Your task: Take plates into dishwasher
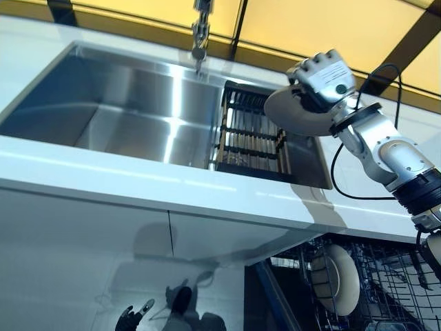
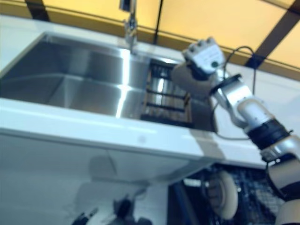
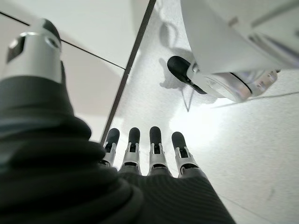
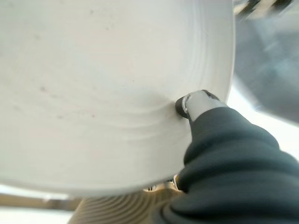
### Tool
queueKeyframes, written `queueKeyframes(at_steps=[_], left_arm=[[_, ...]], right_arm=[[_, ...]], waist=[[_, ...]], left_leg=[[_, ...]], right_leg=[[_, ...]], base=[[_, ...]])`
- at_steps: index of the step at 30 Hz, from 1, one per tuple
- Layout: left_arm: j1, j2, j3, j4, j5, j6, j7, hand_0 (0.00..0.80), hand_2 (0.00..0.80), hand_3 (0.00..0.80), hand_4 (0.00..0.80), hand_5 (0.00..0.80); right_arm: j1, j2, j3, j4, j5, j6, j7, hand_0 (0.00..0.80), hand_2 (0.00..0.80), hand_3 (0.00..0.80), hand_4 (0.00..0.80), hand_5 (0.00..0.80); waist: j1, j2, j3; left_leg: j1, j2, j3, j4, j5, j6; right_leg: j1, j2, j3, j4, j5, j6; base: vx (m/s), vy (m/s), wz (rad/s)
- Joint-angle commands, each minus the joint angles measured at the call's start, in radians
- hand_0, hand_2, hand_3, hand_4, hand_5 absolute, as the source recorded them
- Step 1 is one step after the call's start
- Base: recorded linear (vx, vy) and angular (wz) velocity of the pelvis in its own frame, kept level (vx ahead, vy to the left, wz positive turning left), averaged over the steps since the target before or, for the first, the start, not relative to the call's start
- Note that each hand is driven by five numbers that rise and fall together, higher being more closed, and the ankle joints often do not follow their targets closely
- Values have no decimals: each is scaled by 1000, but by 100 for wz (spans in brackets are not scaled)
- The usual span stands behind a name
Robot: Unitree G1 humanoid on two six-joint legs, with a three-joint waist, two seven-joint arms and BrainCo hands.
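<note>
My right hand (image 1: pixel 322 77) is raised over the right end of the steel sink (image 1: pixel 124 103), above the dark dish rack (image 1: pixel 251 134). Its fingers are curled on a white plate (image 1: pixel 298 114), which fills the right wrist view as a pale disc (image 4: pixel 107 88) with the thumb (image 4: pixel 196 103) pressed on it. Another white plate (image 1: pixel 339 277) stands on edge in the open dishwasher's wire rack (image 1: pixel 393 286) at lower right. My left hand (image 1: pixel 134 318) hangs low near the floor with its fingers (image 3: pixel 156 142) straight, holding nothing.
A tap (image 1: pixel 200 34) rises behind the sink. The white counter (image 1: pixel 158 186) runs across the front, with white cabinet doors (image 1: pixel 103 262) under it. Yellow panels with dark frames (image 1: pixel 310 24) stand behind.
</note>
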Motion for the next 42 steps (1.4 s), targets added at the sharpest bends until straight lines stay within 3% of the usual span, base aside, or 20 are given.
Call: queueKeyframes(at_steps=[1,10,21,28,34,38,42], left_arm=[[19,-6,-29,51,33,-29,3,0,0,0,0,0],[21,-9,-20,96,45,-6,-6,0,0,0,0,0],[-6,4,-17,143,67,1,-29,0,0,0,0,0],[-21,0,-9,162,61,0,-44,0,0,0,0,0],[-23,1,4,161,64,-5,-45,0,0,0,0,0],[-25,12,28,164,60,5,-51,0,0,0,0,0],[-28,10,44,168,55,2,-49,0,0,0,0,0]], right_arm=[[-9,-77,-19,31,80,86,-50,800,800,800,800,800],[31,-173,-74,66,154,141,-68,800,800,800,800,800],[123,-248,-157,169,263,193,-77,800,800,800,800,800],[283,-282,-262,241,273,170,-82,800,800,800,800,800],[529,-300,-451,282,336,148,-113,800,800,800,800,800],[698,-265,-591,288,363,105,-121,800,800,800,800,800],[809,-206,-656,289,414,83,-125,800,800,800,800,800]], waist=[[-16,10,-94],[-73,28,-164],[-137,40,-186],[-177,51,-188],[-215,56,-187],[-231,60,-179],[-245,67,-173]], left_leg=[[119,30,32,-16,-122,-15],[179,30,76,-16,-148,-7],[229,39,142,-16,-176,-1],[244,45,181,-16,-184,0],[246,49,212,-16,-188,3],[249,50,223,-16,-190,7],[249,55,233,-16,-190,9]], right_leg=[[-30,-13,22,6,70,30],[-3,-22,68,13,70,40],[0,-24,126,18,80,52],[-7,-24,158,14,94,59],[-25,-24,184,25,98,63],[-37,-24,199,35,99,66],[-46,-23,209,39,101,66]], base=[[32,42,-15],[28,39,-14],[5,-1,-17],[-2,-10,-18],[11,-1,-18],[4,-15,-8],[-2,-17,-15]])
